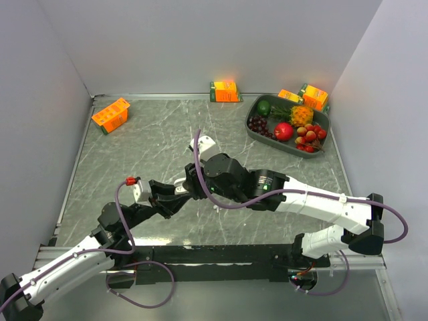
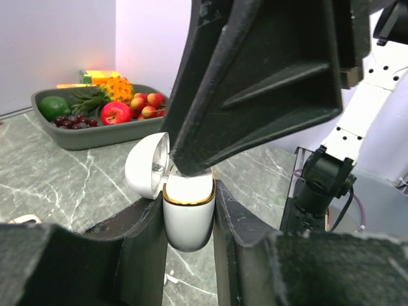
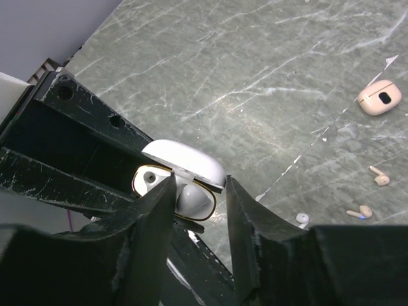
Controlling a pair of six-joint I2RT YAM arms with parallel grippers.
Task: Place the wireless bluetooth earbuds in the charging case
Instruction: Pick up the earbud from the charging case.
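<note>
- Left wrist view, nearest: the left gripper (image 2: 188, 203) is clamped tight on the white, gold-rimmed charging case (image 2: 188, 223). It holds the case upright above the surface (image 3: 255, 64), with the lid (image 2: 146, 169) swung open to one side.
- Just above it, a black finger of the right gripper (image 3: 201, 185) comes down to the case's open mouth.
- Right wrist view: this gripper straddles the open case with its jaws partly apart. A pale rounded shape sits between them at the mouth, and whether it is gripped cannot be told.
- Beyond, three earbuds lie loose on the grey marbled surface: a white one (image 3: 303, 220) near the gripper and two beige ones (image 3: 360, 211) (image 3: 380, 177) further off.
- Past them rests a small beige case (image 3: 379, 99), well apart from the held one.
- Farthest, a grey tray (image 2: 83, 139) of fruit sits in the far right corner, with orange cartons (image 1: 110, 115) (image 1: 225, 91) along the back.
</note>
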